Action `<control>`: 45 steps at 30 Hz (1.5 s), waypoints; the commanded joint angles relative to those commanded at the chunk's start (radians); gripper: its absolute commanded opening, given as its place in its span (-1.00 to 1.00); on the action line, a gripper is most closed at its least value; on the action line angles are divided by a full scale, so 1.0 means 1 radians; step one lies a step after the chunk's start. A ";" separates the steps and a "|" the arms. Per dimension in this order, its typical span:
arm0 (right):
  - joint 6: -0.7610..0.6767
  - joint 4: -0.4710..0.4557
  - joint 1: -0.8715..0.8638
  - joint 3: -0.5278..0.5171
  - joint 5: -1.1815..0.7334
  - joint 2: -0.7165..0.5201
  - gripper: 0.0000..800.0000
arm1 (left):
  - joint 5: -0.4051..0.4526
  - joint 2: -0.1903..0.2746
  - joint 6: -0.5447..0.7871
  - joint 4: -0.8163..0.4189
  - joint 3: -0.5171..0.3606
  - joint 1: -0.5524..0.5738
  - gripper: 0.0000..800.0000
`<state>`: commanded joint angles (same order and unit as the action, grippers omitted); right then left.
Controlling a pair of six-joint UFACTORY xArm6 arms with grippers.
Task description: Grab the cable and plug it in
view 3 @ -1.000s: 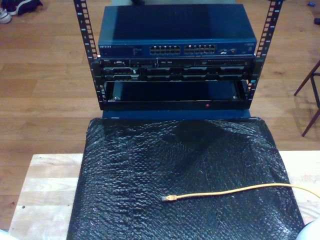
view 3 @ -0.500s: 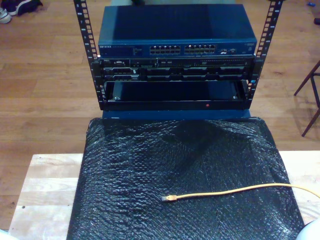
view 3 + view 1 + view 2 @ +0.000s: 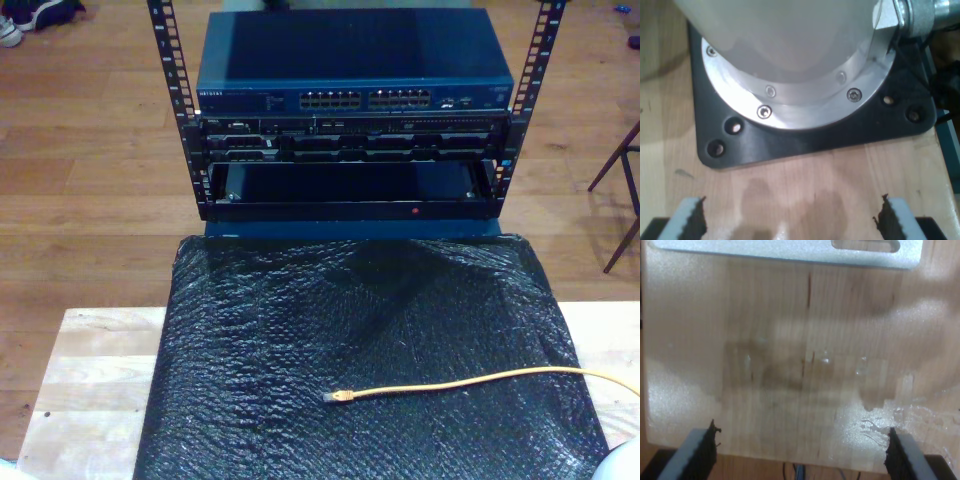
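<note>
The yellow-orange cable (image 3: 470,382) lies on the black bubble-wrap mat (image 3: 300,340), running in from the exterior view's right edge, its small plug (image 3: 336,397) pointing toward that view's left. Behind the mat stands a rack with a blue network switch (image 3: 355,75) whose rows of ports (image 3: 366,99) face the mat. My first gripper (image 3: 790,220) is open over bare wood, beside a black arm base plate (image 3: 805,135). My second gripper (image 3: 801,450) is open over a wooden board (image 3: 790,365), with a metal bracket (image 3: 790,252) beyond it. Nothing sits between either gripper's fingers.
The wooden table (image 3: 90,370) shows on both sides of the mat. Black rack uprights (image 3: 172,70) flank the switch, with darker units (image 3: 350,140) below it. A chair leg (image 3: 625,190) stands at the exterior view's right, on the wooden floor.
</note>
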<state>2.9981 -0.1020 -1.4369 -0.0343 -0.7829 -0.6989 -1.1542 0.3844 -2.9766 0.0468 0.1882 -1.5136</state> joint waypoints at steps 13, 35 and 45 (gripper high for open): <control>0.000 0.002 0.000 0.000 0.000 0.000 1.00 | -0.005 0.000 -0.003 0.000 0.000 0.000 1.00; -0.017 0.028 -0.003 0.118 -0.201 -0.040 1.00 | -0.020 0.133 -0.008 -0.006 0.014 0.000 1.00; -0.077 0.110 -0.002 0.270 -0.385 -0.049 1.00 | -0.126 0.187 -0.037 -0.006 0.084 0.005 1.00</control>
<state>2.9214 0.0084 -1.4385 0.2357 -1.1680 -0.7480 -1.2800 0.5715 -3.0135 0.0407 0.2725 -1.5090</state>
